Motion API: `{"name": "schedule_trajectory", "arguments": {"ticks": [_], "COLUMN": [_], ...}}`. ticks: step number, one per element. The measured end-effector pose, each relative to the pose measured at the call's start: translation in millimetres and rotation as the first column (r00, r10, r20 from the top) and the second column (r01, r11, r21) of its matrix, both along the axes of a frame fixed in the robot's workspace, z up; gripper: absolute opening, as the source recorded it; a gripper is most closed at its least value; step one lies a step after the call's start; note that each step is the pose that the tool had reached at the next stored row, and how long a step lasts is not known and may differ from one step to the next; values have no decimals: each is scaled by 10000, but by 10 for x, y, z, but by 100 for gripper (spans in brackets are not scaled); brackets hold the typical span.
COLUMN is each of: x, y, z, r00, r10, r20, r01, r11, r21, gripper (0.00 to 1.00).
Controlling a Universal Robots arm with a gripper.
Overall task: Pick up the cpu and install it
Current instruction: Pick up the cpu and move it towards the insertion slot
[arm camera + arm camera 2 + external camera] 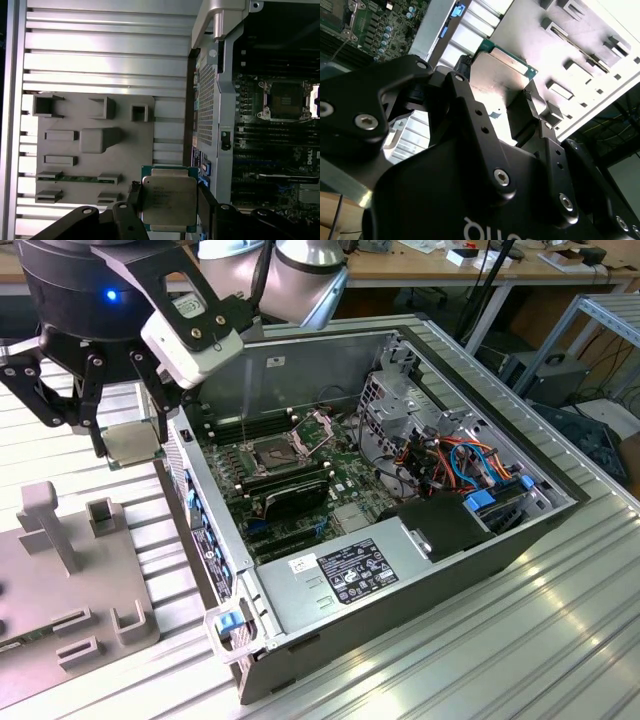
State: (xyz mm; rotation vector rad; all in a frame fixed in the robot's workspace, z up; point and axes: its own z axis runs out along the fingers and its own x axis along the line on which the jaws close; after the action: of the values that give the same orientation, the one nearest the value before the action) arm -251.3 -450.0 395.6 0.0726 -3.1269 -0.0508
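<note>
The cpu point(168, 202) is gripped by the hand point(130, 438), upper left in the exterior view. The carrying step is judged current; square alignment over the socket point(275, 453) is called for.

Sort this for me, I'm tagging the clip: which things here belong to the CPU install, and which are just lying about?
Part of the job:
the cpu, held off the table by the gripper
the socket on the motherboard

Just lying about:
grey fixture plate on the table
power supply in the case
coloured cables
</note>
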Motion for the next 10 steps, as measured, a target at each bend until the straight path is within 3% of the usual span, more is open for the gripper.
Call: {"name": "schedule_trajectory", "arguments": {"ticks": [10], "x": [220], "y": [0], "z": [0], "r00": [10000], "r10": [1], "r20": [0], "r01": [-1], "r11": [10000], "r21": [0], "gripper": [54]}}
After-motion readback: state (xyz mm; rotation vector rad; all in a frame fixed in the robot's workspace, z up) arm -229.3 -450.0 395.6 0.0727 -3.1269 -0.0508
